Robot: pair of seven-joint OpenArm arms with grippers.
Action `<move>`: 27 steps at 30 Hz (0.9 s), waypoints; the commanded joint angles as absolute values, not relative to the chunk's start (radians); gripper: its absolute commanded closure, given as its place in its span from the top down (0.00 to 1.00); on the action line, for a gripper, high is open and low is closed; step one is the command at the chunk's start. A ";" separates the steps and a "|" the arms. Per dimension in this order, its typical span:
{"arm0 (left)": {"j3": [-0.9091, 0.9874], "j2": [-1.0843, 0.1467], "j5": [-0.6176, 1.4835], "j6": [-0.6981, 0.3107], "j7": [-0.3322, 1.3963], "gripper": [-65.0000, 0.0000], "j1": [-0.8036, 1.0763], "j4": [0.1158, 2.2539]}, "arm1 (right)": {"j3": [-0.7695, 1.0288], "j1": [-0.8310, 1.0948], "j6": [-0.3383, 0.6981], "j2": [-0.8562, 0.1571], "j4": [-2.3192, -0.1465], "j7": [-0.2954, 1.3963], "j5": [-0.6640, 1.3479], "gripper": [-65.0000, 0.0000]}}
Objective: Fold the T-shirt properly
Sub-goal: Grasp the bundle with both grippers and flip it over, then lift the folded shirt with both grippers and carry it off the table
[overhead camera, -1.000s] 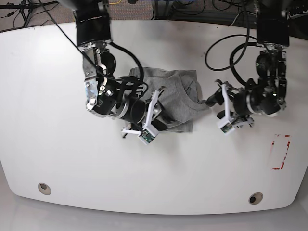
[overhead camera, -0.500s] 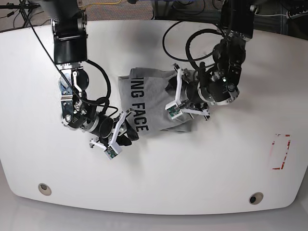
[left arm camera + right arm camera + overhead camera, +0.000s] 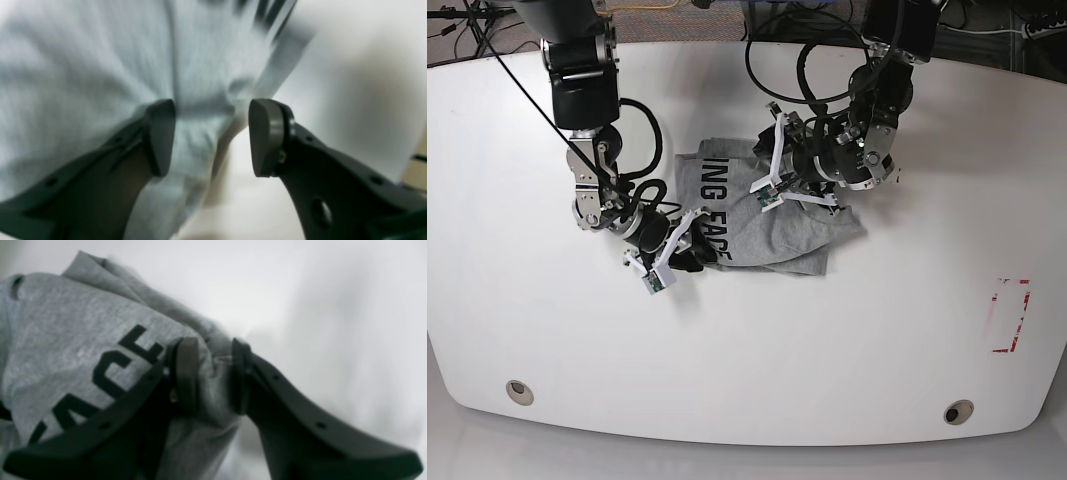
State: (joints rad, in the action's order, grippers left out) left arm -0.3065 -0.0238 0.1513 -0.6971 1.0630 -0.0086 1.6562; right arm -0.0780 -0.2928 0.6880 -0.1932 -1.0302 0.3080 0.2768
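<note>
The heather-grey T-shirt lies crumpled at the middle of the white table, its black lettering facing up. My right gripper sits at the shirt's lower-left edge. In the right wrist view that gripper is shut on a fold of the T-shirt beside the letters. My left gripper hovers over the shirt's upper middle. In the blurred left wrist view its jaws stand wide apart, with the grey T-shirt lying under and between them.
A red outlined marking is on the table at the far right. Two round holes sit near the front edge. Black cables loop at the back, behind my left arm.
My left arm swung from the shirt's right side onto its upper middle. My right gripper pulled the shirt's edge to the left, uncovering the lettering, then moved down.
</note>
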 commanded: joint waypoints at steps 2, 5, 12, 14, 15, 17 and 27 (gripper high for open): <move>-0.278 -0.076 0.157 -0.698 1.023 0.51 -0.054 1.641 | -0.071 -0.259 0.698 -0.211 -1.040 0.262 0.282 0.25; -0.269 -0.111 0.157 -0.698 1.000 0.51 -0.071 1.630 | -0.071 -0.220 0.698 -0.223 -1.059 0.259 0.282 0.24; -0.272 -0.196 0.159 -0.698 0.975 0.51 -0.176 1.517 | -0.050 -0.101 0.698 -0.243 -1.190 0.262 0.282 0.24; -0.272 -0.205 0.159 -0.698 0.957 0.51 -0.213 1.466 | -0.025 -0.054 0.698 -0.242 -1.236 0.265 0.282 0.24; -0.272 -0.206 0.159 -0.698 0.949 0.51 -0.225 1.448 | -0.015 -0.038 0.698 -0.240 -1.256 0.269 0.280 0.24; -0.272 -0.205 0.159 -0.698 0.924 0.51 -0.263 1.380 | 0.004 0.005 0.698 -0.229 -1.311 0.292 0.277 0.24; -0.274 -0.150 0.153 -0.698 0.819 0.51 -0.381 1.133 | 0.016 0.148 0.698 -0.173 -1.514 0.374 0.274 0.24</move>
State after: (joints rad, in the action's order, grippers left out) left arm -0.2726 -0.1585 0.1619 -0.6964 0.8162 -0.3599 1.1545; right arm 0.0185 0.1173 0.6830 -0.1875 -1.4509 0.3573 0.2691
